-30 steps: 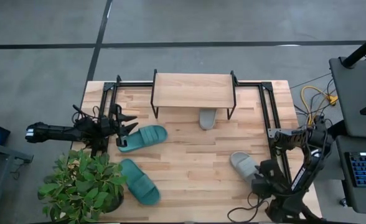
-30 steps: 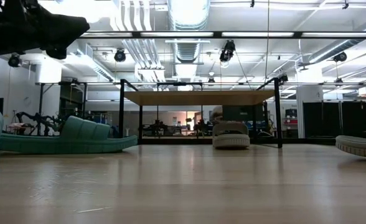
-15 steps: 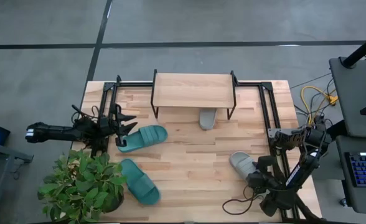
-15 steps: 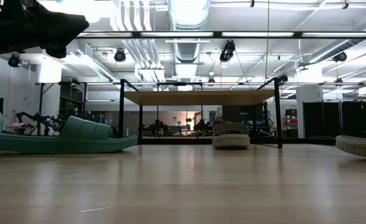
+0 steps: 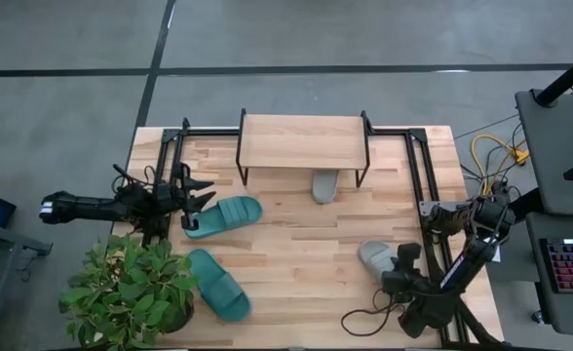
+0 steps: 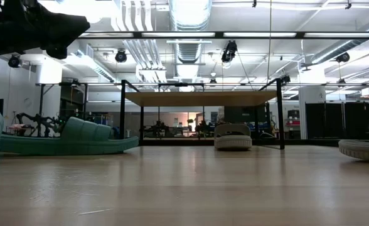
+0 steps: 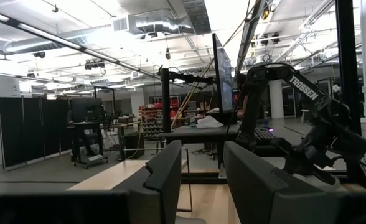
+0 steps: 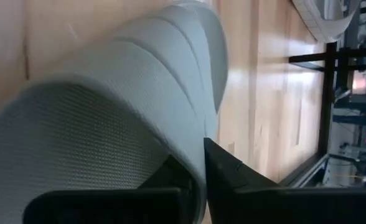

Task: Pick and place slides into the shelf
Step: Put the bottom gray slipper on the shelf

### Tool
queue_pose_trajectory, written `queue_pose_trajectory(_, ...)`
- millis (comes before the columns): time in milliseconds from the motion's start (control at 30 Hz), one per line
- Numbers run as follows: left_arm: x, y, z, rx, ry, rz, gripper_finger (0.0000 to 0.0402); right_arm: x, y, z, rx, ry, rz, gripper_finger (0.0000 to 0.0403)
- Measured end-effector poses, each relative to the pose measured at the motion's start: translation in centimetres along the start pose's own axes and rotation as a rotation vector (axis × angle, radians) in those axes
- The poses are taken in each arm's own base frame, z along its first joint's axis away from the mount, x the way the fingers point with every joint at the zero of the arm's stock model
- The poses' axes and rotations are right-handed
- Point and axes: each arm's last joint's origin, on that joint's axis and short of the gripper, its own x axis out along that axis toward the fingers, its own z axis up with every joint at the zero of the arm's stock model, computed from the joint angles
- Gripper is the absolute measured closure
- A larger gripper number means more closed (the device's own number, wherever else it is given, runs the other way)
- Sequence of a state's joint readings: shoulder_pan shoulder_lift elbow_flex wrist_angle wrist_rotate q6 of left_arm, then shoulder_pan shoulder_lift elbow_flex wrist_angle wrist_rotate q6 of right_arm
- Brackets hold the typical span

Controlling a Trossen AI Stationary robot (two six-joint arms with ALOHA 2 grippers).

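The shelf (image 5: pixel 304 141) stands at the table's far middle, and one grey slide (image 5: pixel 325 184) lies on the table under its front edge. Two teal slides (image 5: pixel 223 215) (image 5: pixel 218 283) lie flat on the left half. A second grey slide (image 5: pixel 374 255) lies near the right edge, with my right gripper (image 5: pixel 401 265) shut on it from its near-right end. My left gripper (image 5: pixel 197 195) hovers open just left of the upper teal slide, nothing between its fingers (image 7: pixel 170 177). My right gripper pinches the edge of the grey slide's broad strap (image 8: pixel 201 140) between its two fingers (image 8: pixel 229 177). The fingers come slanting down from the table's near-right side. The slide's sole rests on the table.
A potted plant (image 5: pixel 131 288) fills the near-left corner beside the lower teal slide. Black frame rails (image 5: pixel 415 175) run along the table's far edge and both sides. A dark cable (image 5: pixel 364 317) loops on the table near the right arm.
My right gripper has moved toward the table's left and far edge, up to the grey slide's strap. The slide lies where it was.
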State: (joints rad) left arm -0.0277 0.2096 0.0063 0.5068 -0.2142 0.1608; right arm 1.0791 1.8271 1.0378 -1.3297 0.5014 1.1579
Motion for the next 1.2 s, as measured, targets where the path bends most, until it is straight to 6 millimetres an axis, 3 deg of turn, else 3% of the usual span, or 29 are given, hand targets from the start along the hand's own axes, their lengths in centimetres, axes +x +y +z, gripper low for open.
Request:
queue_pose_trajectory(167,0.0,0.0,0.0,0.001,0.004,-0.001,0.0294,-0.7,-0.4,0.2,0.088,0.008,-0.023,0.0392)
queue_pose_trajectory(567,0.0,0.0,-0.1,0.002,0.006,-0.001,0.0294,-1.2,-0.5,0.6,0.115,-0.030,-0.032,0.0393)
queue_pose_trajectory(1200,0.0,0.0,0.0,0.009,-0.005,0.001,0.0294,-1.5,-1.0,1.7,0.416,-0.448,-0.105,0.0390)
